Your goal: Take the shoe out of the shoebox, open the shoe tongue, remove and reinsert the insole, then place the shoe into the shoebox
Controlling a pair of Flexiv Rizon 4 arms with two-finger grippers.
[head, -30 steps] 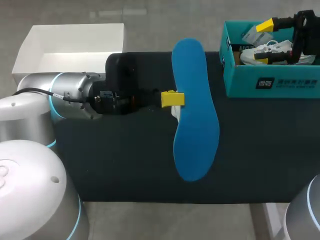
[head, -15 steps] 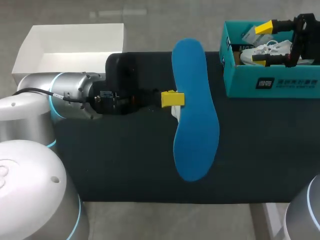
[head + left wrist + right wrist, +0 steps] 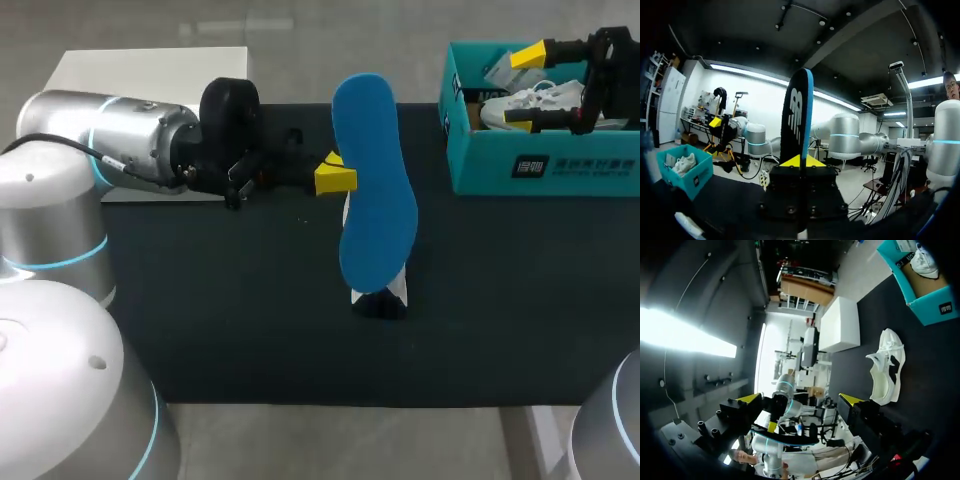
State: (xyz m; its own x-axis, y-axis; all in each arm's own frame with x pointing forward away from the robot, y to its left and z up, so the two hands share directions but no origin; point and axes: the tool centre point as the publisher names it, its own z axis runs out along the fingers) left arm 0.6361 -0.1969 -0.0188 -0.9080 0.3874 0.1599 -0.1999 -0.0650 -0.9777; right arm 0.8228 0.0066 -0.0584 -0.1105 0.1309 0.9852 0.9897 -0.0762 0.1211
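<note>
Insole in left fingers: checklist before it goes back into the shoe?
1. Insole clamped in left fingers: ok, held edge-on in the left wrist view.
2. Shoe out on the mat, below the insole: ok.
3. Tongue pulled open: cannot tell, from above the insole hides most of the shoe.
4. Right fingers free: ok, open and empty.
5. Right fingers close enough to steady the shoe: not ok, they are up by the shoebox.
6. Insole lined up with the shoe opening: cannot tell.

Blue insole (image 3: 372, 190) (black on one face), teal shoebox (image 3: 480, 168), white shoe (image 3: 886, 367), black table cover (image 3: 250, 320).
</note>
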